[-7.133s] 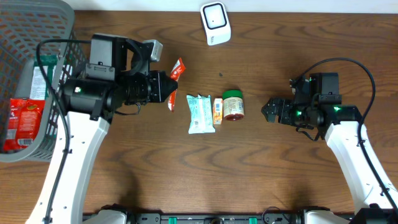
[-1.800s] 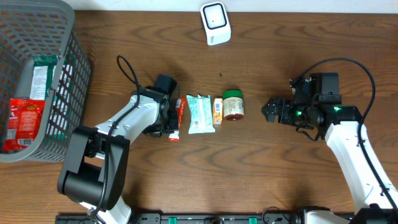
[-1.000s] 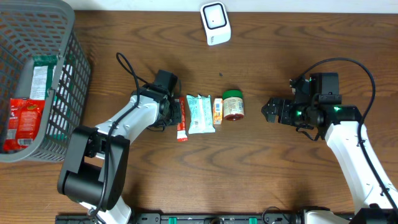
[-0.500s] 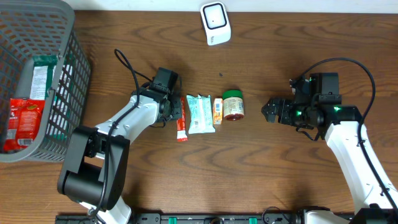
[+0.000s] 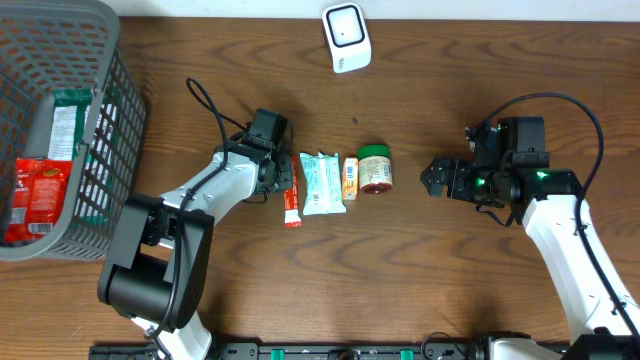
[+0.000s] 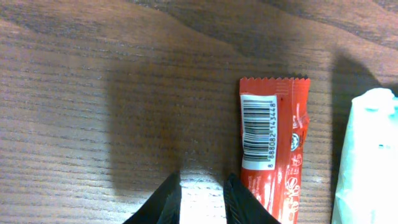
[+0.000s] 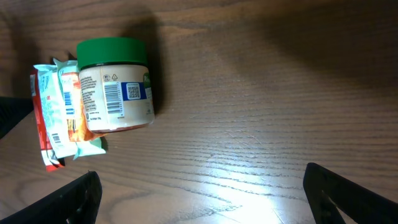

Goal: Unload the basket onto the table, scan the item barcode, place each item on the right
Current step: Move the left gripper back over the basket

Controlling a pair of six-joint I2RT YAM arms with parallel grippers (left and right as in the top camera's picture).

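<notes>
A red sachet (image 5: 291,200) lies flat on the wooden table, just left of the teal packets (image 5: 322,183). In the left wrist view the red sachet (image 6: 273,143) shows its barcode face up. My left gripper (image 5: 284,180) is low over the table at the sachet's left side. Its jaws (image 6: 202,178) stand a narrow gap apart with only bare wood between them, and the right finger (image 6: 239,199) is next to the sachet's edge. The white scanner (image 5: 346,37) stands at the back edge. My right gripper (image 5: 430,178) is wide open and holds nothing (image 7: 202,180).
A green-lidded jar (image 5: 376,168) and an orange packet (image 5: 350,178) lie right of the teal packets; the jar (image 7: 115,84) shows its barcode to the right wrist camera. A grey basket (image 5: 100,12) at the far left holds a red packet (image 5: 35,195).
Seven seconds ago my left gripper held the red sachet up in the air; now the sachet lies released on the table. In the last second almost nothing moved.
</notes>
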